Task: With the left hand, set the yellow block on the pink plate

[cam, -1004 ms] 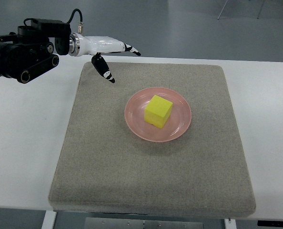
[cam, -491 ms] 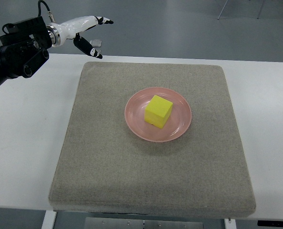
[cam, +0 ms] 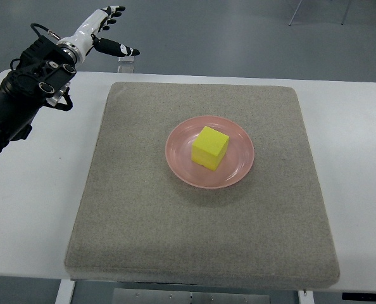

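A yellow block (cam: 210, 147) sits on the pink plate (cam: 237, 174), which lies near the middle of a grey mat (cam: 200, 240). My left hand (cam: 107, 28) is at the far top left, beyond the table's back edge, well away from the plate. Its fingers are spread and hold nothing. The black left arm (cam: 23, 95) comes in from the left edge. The right arm is out of view.
The mat lies on a white table (cam: 30, 196). The floor shows beyond the table's far edge, with chair legs (cam: 299, 11) at the top right.
My left hand has drawn back up and to the left, from over the mat's far-left corner to beyond the table's edge. The block and plate have not moved.
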{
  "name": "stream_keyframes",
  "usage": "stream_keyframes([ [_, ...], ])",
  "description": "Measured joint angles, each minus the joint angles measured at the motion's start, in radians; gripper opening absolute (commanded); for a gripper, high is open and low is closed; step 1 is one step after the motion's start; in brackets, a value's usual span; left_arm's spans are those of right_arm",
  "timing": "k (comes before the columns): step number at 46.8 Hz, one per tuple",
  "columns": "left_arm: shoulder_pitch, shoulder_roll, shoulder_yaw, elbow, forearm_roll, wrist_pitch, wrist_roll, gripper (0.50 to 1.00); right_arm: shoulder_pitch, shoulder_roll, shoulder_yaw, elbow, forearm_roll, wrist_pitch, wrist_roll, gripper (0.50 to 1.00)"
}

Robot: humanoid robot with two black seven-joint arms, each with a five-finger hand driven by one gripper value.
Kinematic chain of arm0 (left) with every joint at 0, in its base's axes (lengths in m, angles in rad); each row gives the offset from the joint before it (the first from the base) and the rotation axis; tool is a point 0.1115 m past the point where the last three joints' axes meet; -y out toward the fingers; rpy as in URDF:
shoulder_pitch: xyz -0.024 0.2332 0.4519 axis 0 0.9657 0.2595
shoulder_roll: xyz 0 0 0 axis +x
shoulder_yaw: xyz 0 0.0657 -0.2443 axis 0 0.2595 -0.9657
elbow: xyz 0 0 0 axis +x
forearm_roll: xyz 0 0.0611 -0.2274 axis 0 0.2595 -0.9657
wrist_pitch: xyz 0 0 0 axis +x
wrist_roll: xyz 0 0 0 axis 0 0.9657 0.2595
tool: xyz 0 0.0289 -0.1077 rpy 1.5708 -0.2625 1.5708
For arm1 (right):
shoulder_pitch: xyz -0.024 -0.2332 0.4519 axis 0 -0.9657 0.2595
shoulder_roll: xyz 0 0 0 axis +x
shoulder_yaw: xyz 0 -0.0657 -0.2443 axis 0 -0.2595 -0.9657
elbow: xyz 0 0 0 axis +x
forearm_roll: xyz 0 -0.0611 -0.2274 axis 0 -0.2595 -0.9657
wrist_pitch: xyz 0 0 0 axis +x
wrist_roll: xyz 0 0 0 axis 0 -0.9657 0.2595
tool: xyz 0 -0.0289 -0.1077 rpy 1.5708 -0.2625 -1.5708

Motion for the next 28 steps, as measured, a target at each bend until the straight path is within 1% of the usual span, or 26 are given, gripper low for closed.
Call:
stream_keyframes([
  [4,0.02,-0.004,-0.072,-0.005,-0.075,0.008,-0.001,0.992,0.0,0.0,0.0,0.0,0.0,0.0,0.0,0.924],
  [7,0.042,-0.004,-0.125,-0.006,-0.098,-0.001,-0.002,0.992,0.0,0.0,0.0,0.0,0.0,0.0,0.0,0.924],
  [10,0.067,-0.004,-0.181,-0.006,-0.103,-0.026,-0.005,0.992,0.0,0.0,0.0,0.0,0.0,0.0,0.0,0.924],
  [19,0.129,0.01,-0.396,0.003,-0.103,-0.2,-0.017,0.992,0.0,0.0,0.0,0.0,0.0,0.0,0.0,0.924],
  [23,0.141,0.013,-0.457,0.005,-0.102,-0.256,-0.019,0.992,0.0,0.0,0.0,0.0,0.0,0.0,0.0,0.924],
  [28,0.148,0.014,-0.527,0.006,-0.105,-0.308,-0.02,0.992,0.0,0.0,0.0,0.0,0.0,0.0,0.0,0.924],
])
